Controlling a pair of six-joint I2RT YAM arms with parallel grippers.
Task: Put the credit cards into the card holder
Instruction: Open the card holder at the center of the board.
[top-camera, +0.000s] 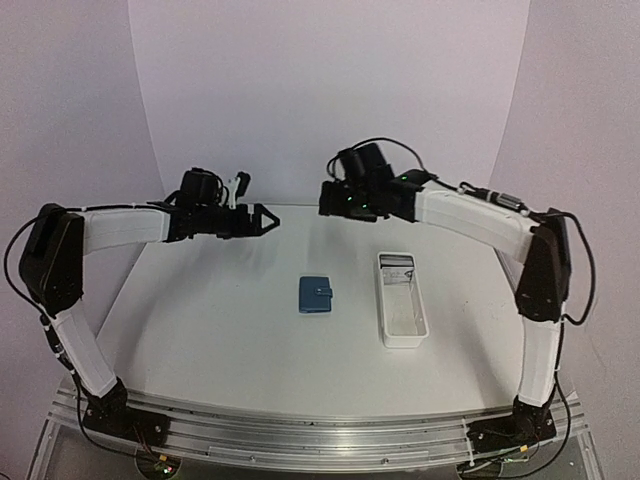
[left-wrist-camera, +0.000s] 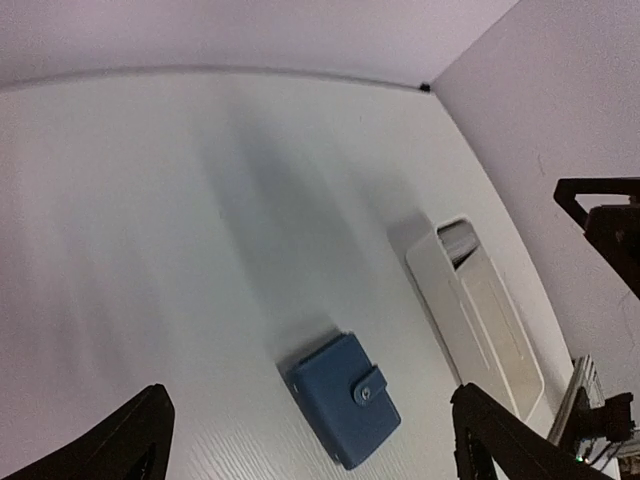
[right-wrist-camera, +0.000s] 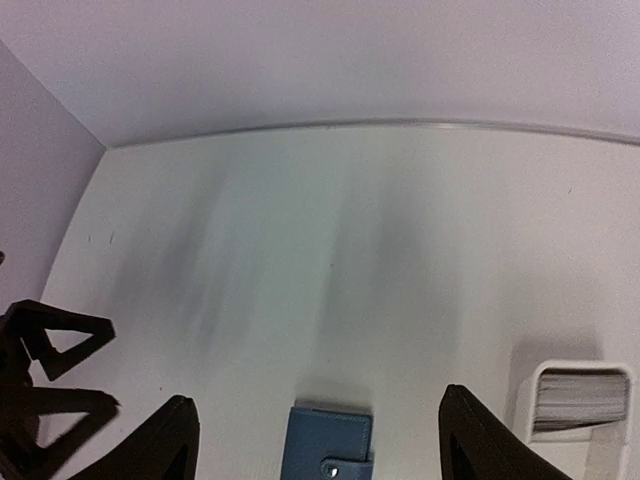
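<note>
- Opening step, not yet begun: left gripper (top-camera: 264, 219) and right gripper (right-wrist-camera: 315, 395) hang wide apart, empty.
- Next probably calls for unsnapping the shut card holder (top-camera: 315, 294), then lifting credit cards (right-wrist-camera: 575, 396) from the tray (top-camera: 416, 336).

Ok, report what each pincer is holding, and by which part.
Nothing: left pincer and right pincer hang open and empty, the card holder lying free on the table.

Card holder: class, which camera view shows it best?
The left wrist view: the card holder appears whole and large, closed, strap and snap clear. The top external view shows it whole but small; the right wrist view cuts it off at the bottom edge.
</note>
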